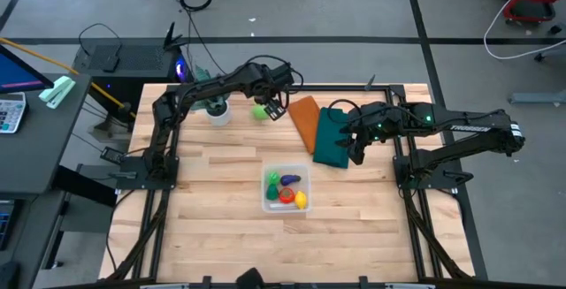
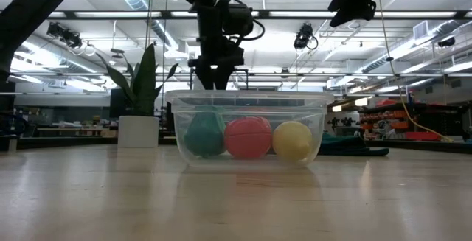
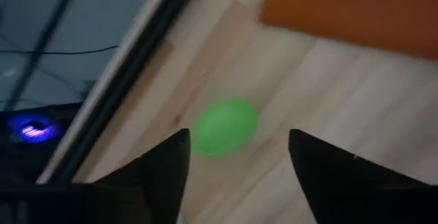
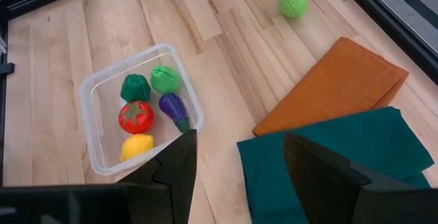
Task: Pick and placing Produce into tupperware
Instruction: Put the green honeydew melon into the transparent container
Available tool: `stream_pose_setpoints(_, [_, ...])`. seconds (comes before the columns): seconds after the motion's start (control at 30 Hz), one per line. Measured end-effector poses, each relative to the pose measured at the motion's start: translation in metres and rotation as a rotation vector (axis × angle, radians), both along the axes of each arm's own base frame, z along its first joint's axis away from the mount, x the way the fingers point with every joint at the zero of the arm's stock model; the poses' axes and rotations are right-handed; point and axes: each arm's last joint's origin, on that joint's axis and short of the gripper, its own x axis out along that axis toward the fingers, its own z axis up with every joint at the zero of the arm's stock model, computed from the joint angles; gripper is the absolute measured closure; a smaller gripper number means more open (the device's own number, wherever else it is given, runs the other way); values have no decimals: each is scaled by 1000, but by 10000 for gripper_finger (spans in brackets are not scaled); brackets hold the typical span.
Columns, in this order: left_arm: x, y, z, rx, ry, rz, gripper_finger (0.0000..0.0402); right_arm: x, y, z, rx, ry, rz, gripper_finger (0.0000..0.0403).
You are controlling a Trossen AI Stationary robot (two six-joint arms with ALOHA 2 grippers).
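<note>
- Nearest the low camera sits the clear tupperware (image 2: 247, 130) on the worktop (image 2: 236, 197); through its wall you can make out a dark green piece (image 2: 205, 135), a red one (image 2: 248, 137) and a yellow one (image 2: 293, 140).
- From the right wrist view you can count five pieces inside: a dark green one (image 4: 135, 87), a light green one (image 4: 165, 79), a red tomato (image 4: 135, 116), a purple eggplant (image 4: 174, 109) and a yellow lemon (image 4: 137, 146).
- One more light green piece (image 1: 259, 110) lies loose on the worktop at the far side, between the white-potted plant (image 1: 217, 110) and the orange cloth (image 1: 304, 121), well apart from the tupperware (image 1: 285, 190).
- Your left end effector (image 1: 275, 110) hovers just beside that piece, fingers (image 3: 161, 172) spread open with nothing held; in its wrist view the green piece (image 3: 226, 125) sits ahead of the gap, nearer one finger.
- By my judgement, the step in hand is the approach to this last loose piece. Next you would need to centre the gap over it, come down, close gently since it looks round and may roll, then carry it to the tupperware.
- Your right end effector (image 1: 356, 152) waits over the dark green cloth (image 1: 333, 139), fingers (image 4: 174, 166) open and empty.
</note>
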Motion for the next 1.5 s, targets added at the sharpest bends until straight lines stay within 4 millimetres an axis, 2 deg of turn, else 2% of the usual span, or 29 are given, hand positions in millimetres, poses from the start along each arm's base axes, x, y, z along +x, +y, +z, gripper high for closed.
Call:
stream_pose_setpoints(0.2, [-3,6,-12,-84,26,-90,104,0,0,0,6,-2,-6,225])
stream_pose_setpoints(0.47, [-24,16,-50,-160,137,-94,105,2,0,2,12,-36,-13,225])
stream_pose_setpoints(0.57, [-29,17,-58,-182,147,-25,105,2,0,3,23,-42,-23,225])
stream_pose_setpoints(0.97, [-22,29,-56,-175,-77,312,94,3,-2,3,42,-55,-48,225])
stream_pose_setpoints(1.17, [-25,42,-55,-260,-224,532,81,3,-2,3,41,-56,-60,225])
stream_pose_setpoints(1.5, [-26,48,-57,-279,-257,607,79,3,-2,3,35,-54,-55,225])
